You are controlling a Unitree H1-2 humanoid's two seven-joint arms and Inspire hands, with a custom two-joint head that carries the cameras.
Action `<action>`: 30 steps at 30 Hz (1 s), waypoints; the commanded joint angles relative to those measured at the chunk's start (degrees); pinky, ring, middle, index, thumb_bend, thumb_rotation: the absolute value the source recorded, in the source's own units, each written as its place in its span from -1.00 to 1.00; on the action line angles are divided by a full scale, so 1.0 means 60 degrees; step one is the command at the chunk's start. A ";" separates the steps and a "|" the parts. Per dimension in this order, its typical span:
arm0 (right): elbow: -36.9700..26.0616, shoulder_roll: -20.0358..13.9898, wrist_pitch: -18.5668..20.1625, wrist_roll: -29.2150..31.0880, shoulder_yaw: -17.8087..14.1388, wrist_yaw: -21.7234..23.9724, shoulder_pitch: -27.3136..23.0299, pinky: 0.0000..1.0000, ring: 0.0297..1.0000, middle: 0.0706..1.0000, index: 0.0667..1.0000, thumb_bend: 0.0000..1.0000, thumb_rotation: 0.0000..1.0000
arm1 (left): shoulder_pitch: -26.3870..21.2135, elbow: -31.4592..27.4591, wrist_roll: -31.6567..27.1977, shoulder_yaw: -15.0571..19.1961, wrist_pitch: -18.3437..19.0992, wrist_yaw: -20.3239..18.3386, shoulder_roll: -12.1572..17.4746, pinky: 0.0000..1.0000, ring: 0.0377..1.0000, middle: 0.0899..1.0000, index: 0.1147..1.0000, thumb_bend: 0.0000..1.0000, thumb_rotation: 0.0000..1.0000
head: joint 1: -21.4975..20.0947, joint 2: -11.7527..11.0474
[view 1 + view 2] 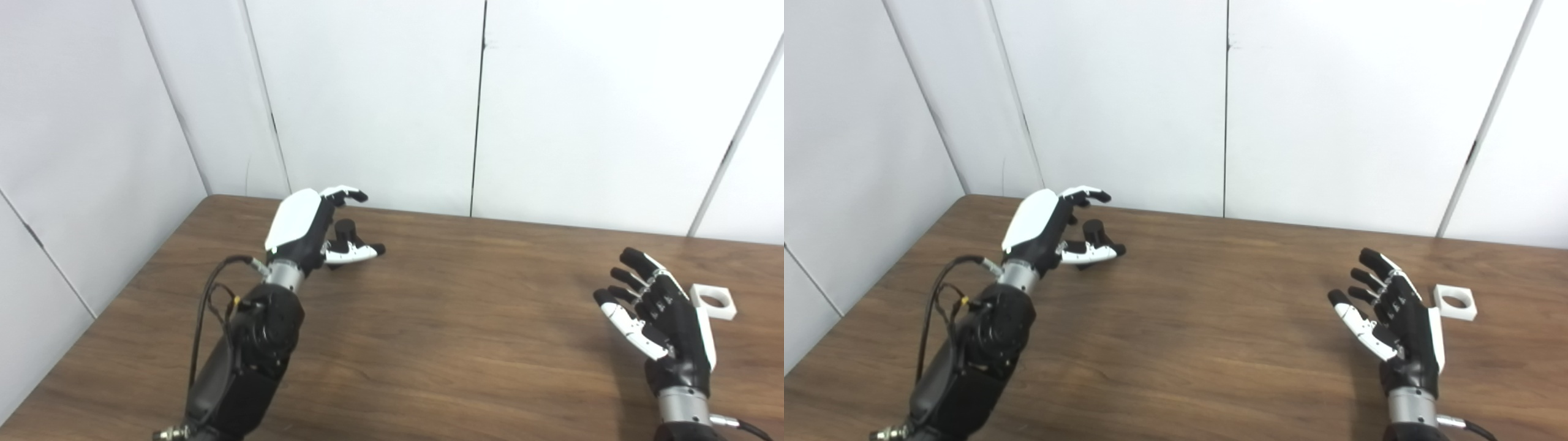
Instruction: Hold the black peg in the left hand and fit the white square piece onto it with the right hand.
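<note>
**Inspector:** Two hands in view. Begin at the fingers of the left hand (306, 229).

**Assistant:** Its fingers (349, 195) curl forward over the black peg (345, 228), and the thumb (355, 251) reaches out below and in front of it. The peg stands upright on the wooden table (441, 318) inside that open curl. I cannot tell whether any finger touches it; a gap shows between the fingers above and the peg's top, so the hand is spread around the peg, not clamped on it.

**Inspector:** And the right hand (1396, 324)?

**Assistant:** Fingers (1372, 269) apart and extended, palm turned toward the table's middle, thumb (1360, 327) splayed out. It holds nothing.

**Inspector:** Location of the white square piece (1455, 302)?

**Assistant:** Flat on the table, just beside the back of the right hand, on its outer side. Its round hole faces up. In the left eye view the hand's edge overlaps the piece's near corner; whether they touch, I cannot tell.

**Inspector:** Separation of the two parts?

**Assistant:** Well apart: peg near the table's far left corner, piece near the right side.

**Inspector:** Surroundings?

**Assistant:** White wall panels (367, 92) behind the table; a black cable (205, 306) loops off the left forearm.
</note>
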 commanded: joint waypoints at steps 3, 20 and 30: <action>-0.0141 -0.0016 -0.0087 -0.0052 -0.0067 -0.0047 -0.0007 0.40 0.54 0.62 0.51 0.21 -0.70 | -0.0897 0.0123 0.1210 -0.0352 0.0560 -0.0200 0.0660 0.73 0.84 0.81 0.43 0.65 -0.22 | 0.0042 0.0018; -0.0344 -0.0043 0.0073 -0.0278 -0.0063 -0.0155 0.0057 0.38 0.54 0.63 0.52 0.17 -0.72 | -0.1777 0.1879 0.2546 -0.1017 0.1435 -0.0290 0.1075 1.00 1.00 1.00 0.46 0.79 -0.06 | -0.0045 0.0082; -0.0468 -0.0100 0.0140 -0.0463 -0.0077 -0.0186 0.0072 0.36 0.53 0.64 0.51 0.21 -0.63 | -0.1876 0.2793 0.2762 -0.1436 0.1802 -0.0401 0.1031 1.00 1.00 1.00 0.43 0.94 0.08 | -0.0106 0.0152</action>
